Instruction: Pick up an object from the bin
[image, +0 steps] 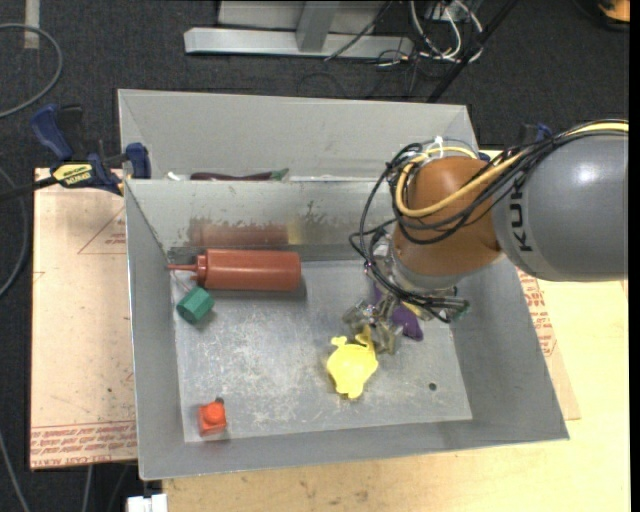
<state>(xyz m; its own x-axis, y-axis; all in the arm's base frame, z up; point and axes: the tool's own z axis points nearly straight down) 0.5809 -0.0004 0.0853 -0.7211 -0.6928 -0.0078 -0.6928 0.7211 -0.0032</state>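
Scratched grey bin floor carries a yellow toy, the fingers seemingly spread at its top edge.

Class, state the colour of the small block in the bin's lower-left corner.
Orange-red block, camera view.

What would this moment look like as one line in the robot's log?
gripper: down in bin, right of centre | nearest: yellow toy, purple thing | elsewhere: brown bottle, green block, orange block
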